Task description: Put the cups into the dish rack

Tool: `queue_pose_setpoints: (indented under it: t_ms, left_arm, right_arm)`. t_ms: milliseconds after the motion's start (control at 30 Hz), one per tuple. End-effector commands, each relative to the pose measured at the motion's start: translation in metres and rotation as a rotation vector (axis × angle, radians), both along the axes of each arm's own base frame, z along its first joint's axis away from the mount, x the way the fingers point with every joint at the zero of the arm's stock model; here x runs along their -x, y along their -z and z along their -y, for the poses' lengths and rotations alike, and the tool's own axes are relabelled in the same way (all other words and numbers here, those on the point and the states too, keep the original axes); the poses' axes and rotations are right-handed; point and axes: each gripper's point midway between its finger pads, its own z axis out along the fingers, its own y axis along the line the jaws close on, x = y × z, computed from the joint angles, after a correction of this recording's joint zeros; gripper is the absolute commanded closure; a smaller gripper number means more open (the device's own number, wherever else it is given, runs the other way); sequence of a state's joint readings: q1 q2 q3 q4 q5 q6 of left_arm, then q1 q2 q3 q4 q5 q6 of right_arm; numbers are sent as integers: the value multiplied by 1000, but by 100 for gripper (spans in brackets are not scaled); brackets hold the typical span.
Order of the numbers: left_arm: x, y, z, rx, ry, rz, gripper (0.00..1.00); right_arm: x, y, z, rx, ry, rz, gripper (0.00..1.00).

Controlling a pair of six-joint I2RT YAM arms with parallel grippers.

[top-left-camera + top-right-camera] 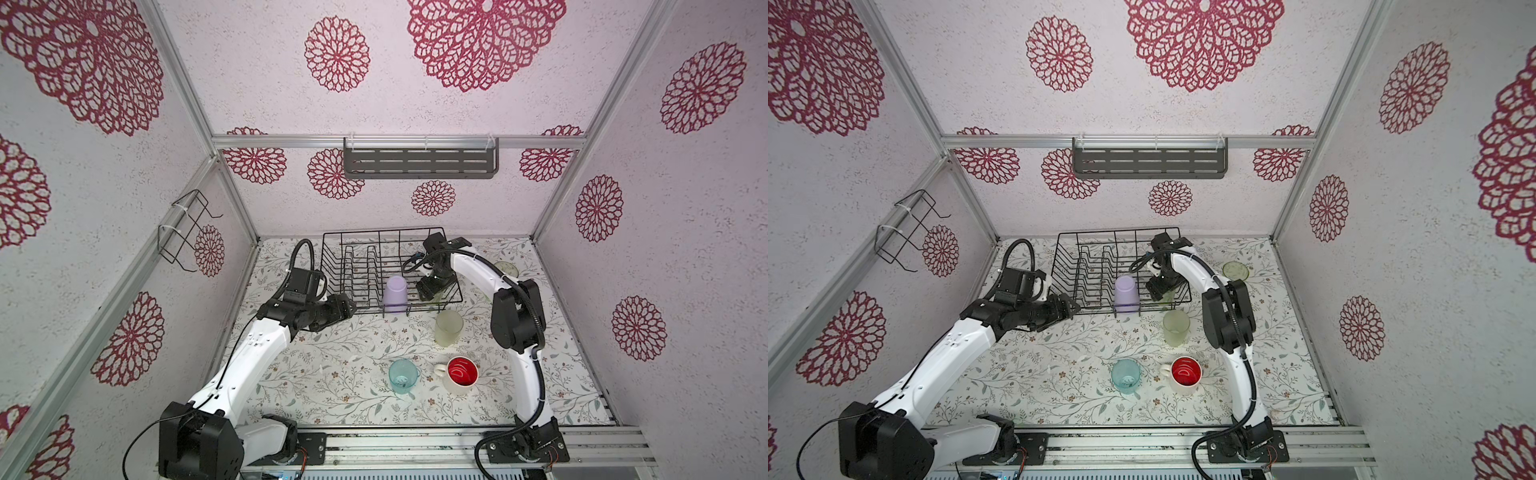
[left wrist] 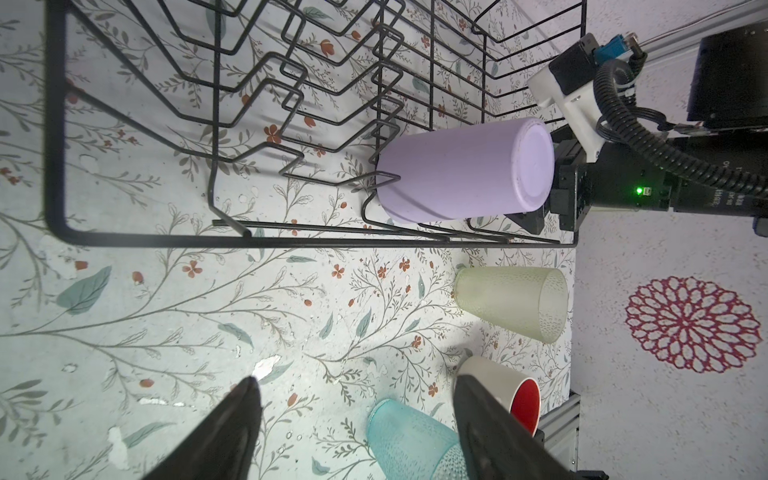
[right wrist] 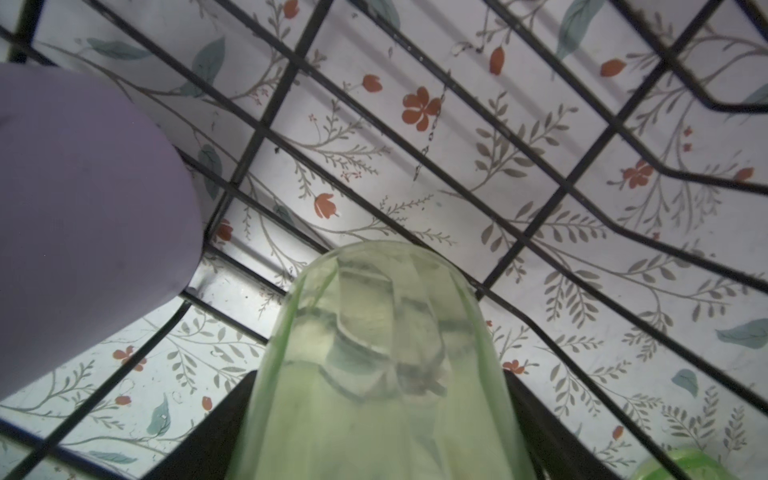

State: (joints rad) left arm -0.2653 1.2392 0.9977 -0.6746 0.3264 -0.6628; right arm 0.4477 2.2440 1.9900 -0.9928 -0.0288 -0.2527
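Note:
The black wire dish rack (image 1: 332, 266) (image 1: 1067, 266) stands at the back of the mat. A lilac tumbler (image 1: 395, 293) (image 2: 461, 170) sits upside down at its front. Beside it my right gripper (image 1: 432, 297) (image 3: 380, 374) reaches down into the rack, shut on a clear-green glass (image 3: 382, 324). My left gripper (image 1: 351, 307) (image 2: 356, 380) hangs open and empty just outside the rack's front left corner. On the mat stand a frosted pale-green tumbler (image 1: 448, 328), a light-blue cup (image 1: 403, 376) and a cream mug (image 1: 461, 374). Another clear-green glass (image 1: 506, 268) stands right of the rack.
A grey slotted shelf (image 1: 419, 162) hangs on the back wall and a small black wire holder (image 1: 187, 232) on the left wall. Patterned walls close in three sides. An aluminium rail (image 1: 415, 444) with both arm bases runs along the front edge.

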Motion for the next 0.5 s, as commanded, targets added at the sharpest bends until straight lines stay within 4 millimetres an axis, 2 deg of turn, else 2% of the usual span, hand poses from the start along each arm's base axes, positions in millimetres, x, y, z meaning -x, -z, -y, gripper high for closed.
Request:
queue_pose_setpoints:
  t_ms: [0,200,333,467]
  left_arm:
    - [0,-8,-2,8,-10,18,23]
    - [8,-16,-1,32,2,40,23]
    - [13,-25,13,113,59,86,22]
    - [20,-29,18,124,91,98,21]
  right_arm:
    - [-2,-20,9,18,12,41,21]
    - [-1,-34,6,-18,5,81,19]
    - [0,-43,7,-34,9,117,18]
    - [1,-51,5,-55,6,137,17]
